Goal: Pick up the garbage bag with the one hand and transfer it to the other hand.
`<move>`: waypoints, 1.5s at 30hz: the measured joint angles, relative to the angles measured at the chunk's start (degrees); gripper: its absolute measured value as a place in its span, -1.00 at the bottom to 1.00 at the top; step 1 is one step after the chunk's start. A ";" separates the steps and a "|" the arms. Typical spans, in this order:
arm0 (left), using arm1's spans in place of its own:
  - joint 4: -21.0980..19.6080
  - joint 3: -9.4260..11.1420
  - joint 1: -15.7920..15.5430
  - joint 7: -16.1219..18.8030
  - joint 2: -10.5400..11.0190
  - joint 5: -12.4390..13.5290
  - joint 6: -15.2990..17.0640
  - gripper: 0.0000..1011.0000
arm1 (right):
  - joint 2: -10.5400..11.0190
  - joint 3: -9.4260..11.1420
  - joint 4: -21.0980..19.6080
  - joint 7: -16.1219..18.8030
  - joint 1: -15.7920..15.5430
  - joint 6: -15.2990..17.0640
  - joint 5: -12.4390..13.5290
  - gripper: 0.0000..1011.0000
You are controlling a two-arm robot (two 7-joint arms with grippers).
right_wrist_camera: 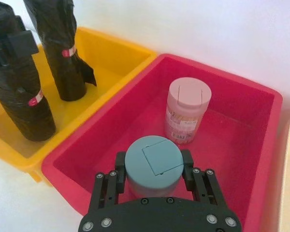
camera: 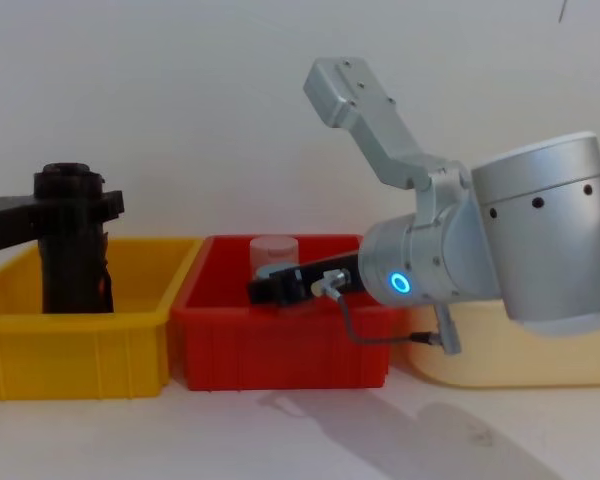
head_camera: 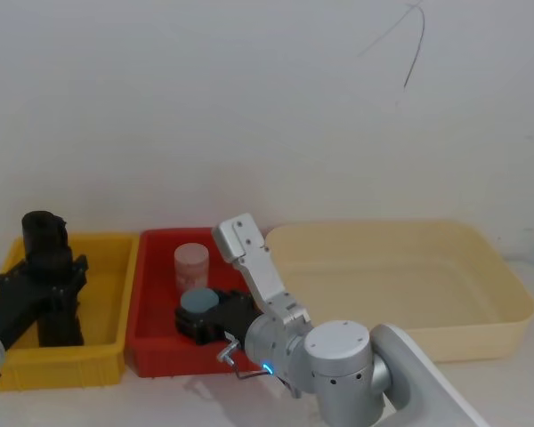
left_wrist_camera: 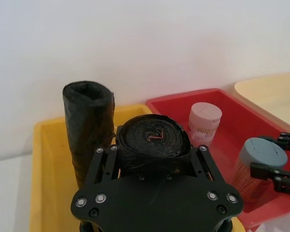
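I read left tool (left_wrist_camera: 152, 150), green-lit arm, as closed tight on black plastic garbage bag roll (left_wrist_camera: 153, 137), upright in yellow plastic bin (head_camera: 71, 366). Second black roll (left_wrist_camera: 87, 125) just beside. Right tool (right_wrist_camera: 152, 157), blue-lit arm, narrowly open, clamped on grey-blue-lidded jar (right_wrist_camera: 152, 166) in red plastic bin (right_wrist_camera: 232, 101). Pink-lidded jar (right_wrist_camera: 187, 108) at its 12. Yellow bin at red bin's 9 o'clock, cream plastic tub (head_camera: 481, 338) at 3. White bench (camera: 280, 430), white wall (camera: 230, 100). Right wrist view gives me red labels on both rolls' sides. Left wrist view gives red mark on held roll's coiled top.
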 joint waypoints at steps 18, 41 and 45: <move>-5.70 2.71 -6.87 -0.29 0.75 3.11 3.96 0.06 | 0.37 4.92 -9.95 2.13 -1.20 -0.08 4.90 0.31; 8.38 8.57 -24.16 -12.91 -3.81 0.63 -1.20 0.06 | 2.89 10.84 -19.42 -4.25 -0.98 -3.63 3.39 0.31; 15.19 9.64 -28.08 -17.12 -6.07 -0.80 -4.15 0.06 | 3.51 11.95 -20.16 -6.36 -1.36 -4.13 2.01 0.31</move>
